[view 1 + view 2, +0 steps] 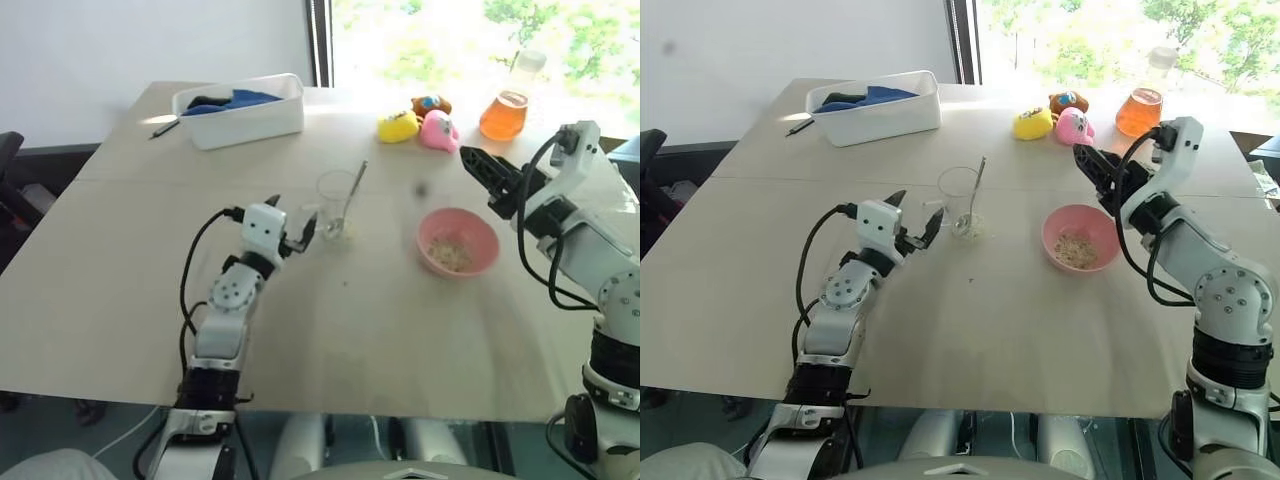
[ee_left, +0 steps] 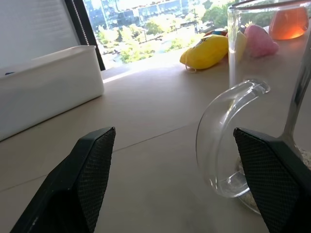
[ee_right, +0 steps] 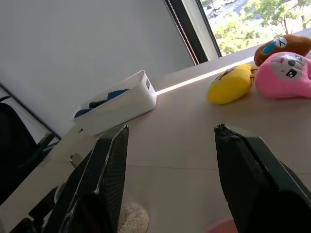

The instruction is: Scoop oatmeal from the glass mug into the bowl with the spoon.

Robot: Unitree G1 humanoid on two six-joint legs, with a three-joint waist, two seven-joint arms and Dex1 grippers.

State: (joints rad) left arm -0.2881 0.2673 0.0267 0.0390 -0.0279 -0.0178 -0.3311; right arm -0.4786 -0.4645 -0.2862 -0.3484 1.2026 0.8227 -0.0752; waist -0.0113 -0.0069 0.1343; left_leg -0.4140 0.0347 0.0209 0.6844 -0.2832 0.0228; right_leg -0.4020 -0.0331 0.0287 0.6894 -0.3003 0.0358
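A: Nearest first?
B: Left gripper point(image 1: 917, 222) gapes wide, empty, beside the glass mug point(image 1: 337, 203), whose handle blurs; the spoon point(image 1: 349, 205) stands inside.
A: Beyond?
B: Pink bowl point(image 1: 458, 241) at three o'clock holds oatmeal point(image 1: 448, 250); right gripper point(image 1: 478, 164) hovers parted, empty.

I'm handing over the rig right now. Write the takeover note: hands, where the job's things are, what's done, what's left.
Left hand: open, empty, beside the glass mug, by its handle.
Right hand: open, empty, raised above the table beyond the bowl.
Spoon: standing in the mug, handle leaning on the rim.
Oatmeal: a small heap is in the pink bowl; a little shows at the mug's bottom.
Done: at least some oatmeal moved across.
Left: probably check the mug for remaining oatmeal; otherwise finish.
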